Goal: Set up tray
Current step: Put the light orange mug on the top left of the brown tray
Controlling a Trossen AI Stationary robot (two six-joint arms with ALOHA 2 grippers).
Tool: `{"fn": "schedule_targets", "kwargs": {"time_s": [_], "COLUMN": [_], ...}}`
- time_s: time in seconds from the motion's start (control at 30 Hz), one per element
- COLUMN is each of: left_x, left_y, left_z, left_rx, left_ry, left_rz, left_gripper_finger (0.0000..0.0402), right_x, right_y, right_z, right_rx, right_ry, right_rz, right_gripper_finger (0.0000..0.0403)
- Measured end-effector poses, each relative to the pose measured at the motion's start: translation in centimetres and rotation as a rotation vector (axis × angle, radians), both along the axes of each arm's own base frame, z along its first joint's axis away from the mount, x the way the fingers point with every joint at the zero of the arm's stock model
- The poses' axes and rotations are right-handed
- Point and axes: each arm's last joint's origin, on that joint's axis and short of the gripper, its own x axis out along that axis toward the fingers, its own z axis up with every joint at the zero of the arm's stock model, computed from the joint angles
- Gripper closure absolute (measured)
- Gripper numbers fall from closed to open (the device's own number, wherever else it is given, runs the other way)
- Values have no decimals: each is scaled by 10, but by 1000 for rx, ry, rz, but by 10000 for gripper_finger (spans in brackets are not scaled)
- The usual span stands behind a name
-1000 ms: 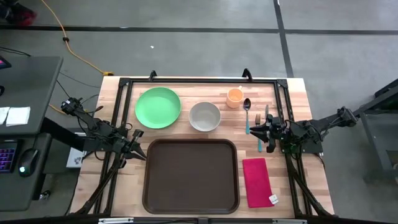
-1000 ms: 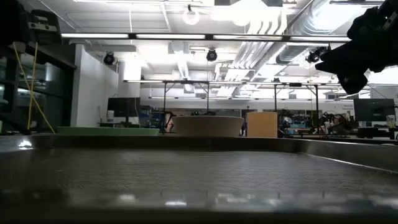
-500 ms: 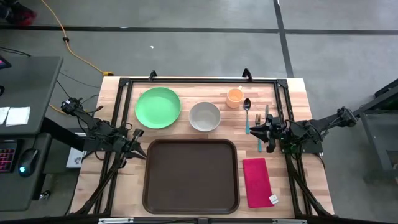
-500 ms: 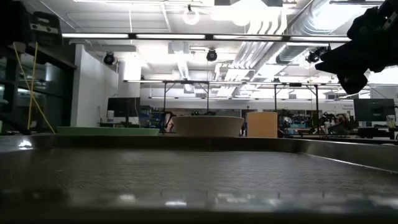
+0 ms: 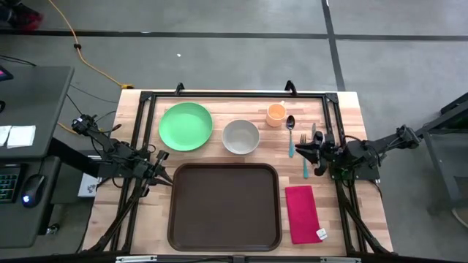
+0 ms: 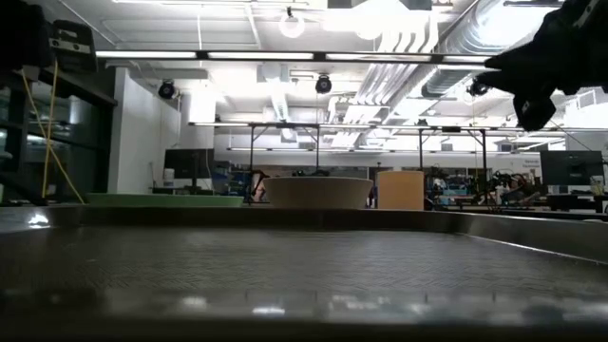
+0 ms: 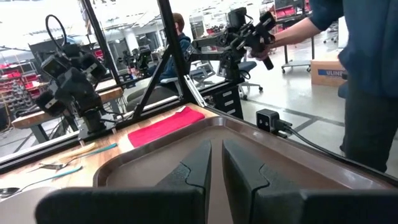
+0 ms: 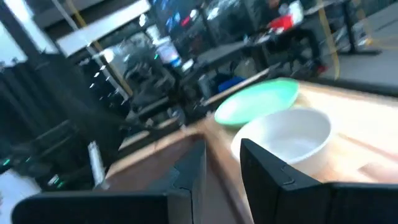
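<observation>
The dark brown tray [image 5: 225, 207] lies flat on the wooden table, near its front edge. My left gripper [image 5: 165, 179] hovers level just off the tray's left rim [image 7: 205, 122], with only a narrow gap between its fingers [image 7: 217, 148] and nothing in it. My right gripper [image 5: 301, 150] hangs level over the cutlery at the right and points at the grey bowl [image 8: 286, 134]. Its fingers [image 8: 222, 152] are slightly apart and hold nothing. In the low view it shows at the upper right [image 6: 532, 76].
Along the far side stand a green plate [image 5: 186, 126], the grey bowl [image 5: 240, 136] and an orange cup [image 5: 276, 114]. A spoon [image 5: 290, 123], fork [image 5: 292, 146] and knife [image 5: 306, 162] lie right of them. A red napkin [image 5: 301, 213] lies right of the tray. A person [image 7: 367, 68] stands beyond the table.
My right gripper has tipped its fingers up a little and risen slightly. Nothing on the table has moved.
</observation>
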Motion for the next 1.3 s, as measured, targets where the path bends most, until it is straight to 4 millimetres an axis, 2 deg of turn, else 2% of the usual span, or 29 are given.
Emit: {"fn": "schedule_targets", "kwargs": {"time_s": [0.47, 0.77, 1.3], "left_x": [0, 1, 1], "left_y": [0, 2, 2], "left_z": [0, 1, 1], "left_rx": [-1, 12, 17], "left_ry": [0, -13, -16], "left_rz": [14, 61, 69], "left_gripper_finger": [330, 330, 330], "right_x": [-6, -15, -16], "right_y": [-6, -11, -13], "right_z": [26, 42, 42], "right_rx": [-83, -33, -64], "right_ry": [-209, -339, -309], "right_rz": [-170, -321, -394], "right_gripper_finger": [324, 324, 324]}}
